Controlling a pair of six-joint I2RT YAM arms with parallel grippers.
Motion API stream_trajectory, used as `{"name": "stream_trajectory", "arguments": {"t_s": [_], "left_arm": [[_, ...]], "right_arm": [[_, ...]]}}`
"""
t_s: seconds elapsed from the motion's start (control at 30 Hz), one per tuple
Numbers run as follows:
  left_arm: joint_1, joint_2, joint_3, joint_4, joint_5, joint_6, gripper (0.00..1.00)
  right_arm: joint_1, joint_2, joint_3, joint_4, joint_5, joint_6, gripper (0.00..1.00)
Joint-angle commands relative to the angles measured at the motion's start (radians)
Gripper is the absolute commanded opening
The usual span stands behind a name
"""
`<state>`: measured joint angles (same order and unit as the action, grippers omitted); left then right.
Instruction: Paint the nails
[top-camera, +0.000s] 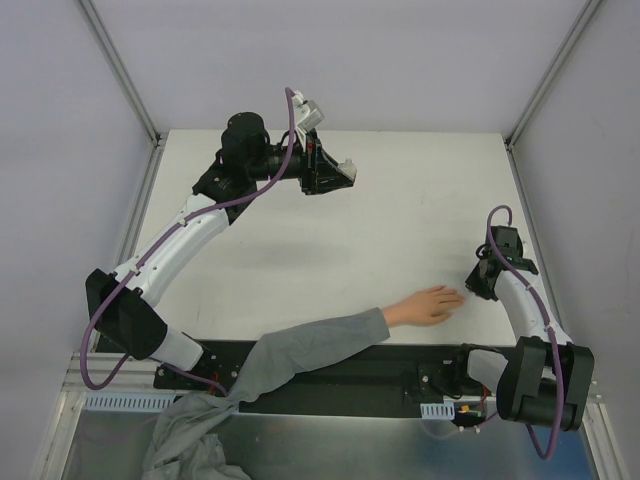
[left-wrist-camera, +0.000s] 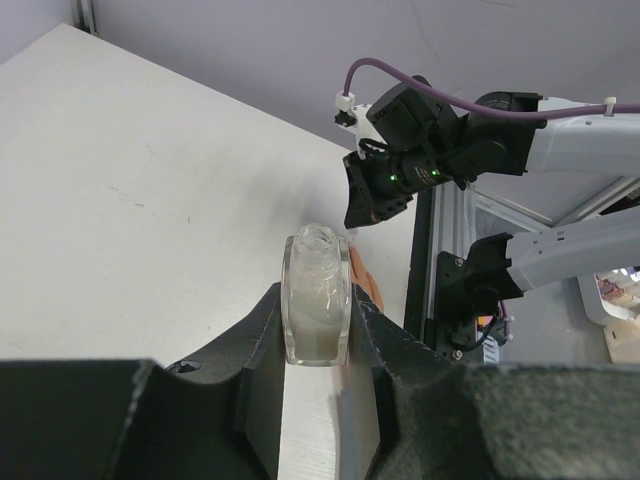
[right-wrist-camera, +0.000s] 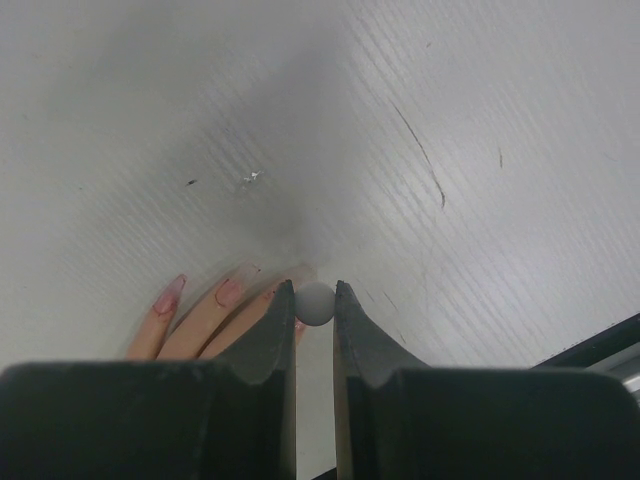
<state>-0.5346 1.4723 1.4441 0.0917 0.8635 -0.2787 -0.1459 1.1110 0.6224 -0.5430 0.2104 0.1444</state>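
Observation:
A pale peach hand (top-camera: 425, 305) with a grey sleeve (top-camera: 300, 350) lies flat near the table's front edge. My right gripper (top-camera: 475, 283) hovers at its fingertips. In the right wrist view the gripper (right-wrist-camera: 315, 290) is shut on a small round grey cap (right-wrist-camera: 315, 303) seen end-on, just over the fingers. Long pinkish nails (right-wrist-camera: 229, 292) show left of the jaws; any brush is hidden. My left gripper (top-camera: 345, 172) is raised at the back of the table. In the left wrist view it (left-wrist-camera: 318, 300) is shut on a clear, uncapped bottle (left-wrist-camera: 318, 295) of whitish liquid.
Grey walls and aluminium frame posts (top-camera: 130, 90) enclose the white table (top-camera: 400, 200). A black base rail (top-camera: 380, 375) runs along the near edge. Grey cloth (top-camera: 185, 440) bunches at the bottom left. The right arm (left-wrist-camera: 420, 160) shows in the left wrist view.

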Motion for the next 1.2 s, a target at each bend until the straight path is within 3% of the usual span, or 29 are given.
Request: {"name": "stream_trajectory", "arguments": {"t_s": [0.0,1.17], "left_arm": [[0.010,-0.030,0.001,0.051,0.031,-0.008,0.00],[0.022,-0.023,-0.002,0.057,0.031,-0.013,0.00]], "right_arm": [[-0.011,0.000,0.025,0.000,0.034,-0.005,0.00],[-0.011,-0.004,0.031,-0.017,-0.012,0.004,0.00]]}}
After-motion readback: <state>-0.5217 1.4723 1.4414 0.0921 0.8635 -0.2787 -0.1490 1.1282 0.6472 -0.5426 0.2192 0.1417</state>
